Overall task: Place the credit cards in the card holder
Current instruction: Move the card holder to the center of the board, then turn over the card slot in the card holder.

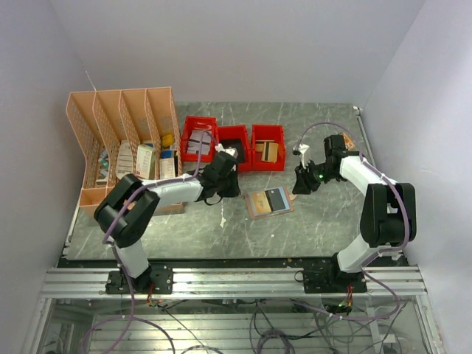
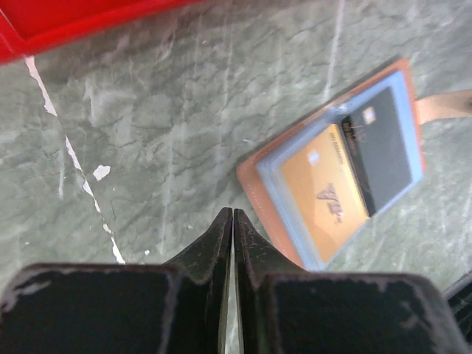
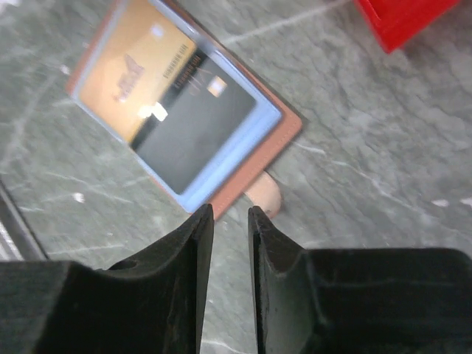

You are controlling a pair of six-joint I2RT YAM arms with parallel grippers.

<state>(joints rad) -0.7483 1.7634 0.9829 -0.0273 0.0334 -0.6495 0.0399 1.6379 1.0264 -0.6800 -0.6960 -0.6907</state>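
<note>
Card holder [image 2: 257,190] lying open on the table [image 1: 324,221] between the two grippers.
A peach organizer [image 1: 122,125] stands at the far left, with three red bins [image 1: 233,140] beside it. The left gripper [image 2: 233,215] is just left of the holder, fingers pressed together and empty. The right gripper [image 3: 230,214] is to its right, fingers slightly apart with nothing between them. Two credit cards sit side by side in the holder, one gold [image 2: 324,192] and one dark [image 2: 383,147].
</note>
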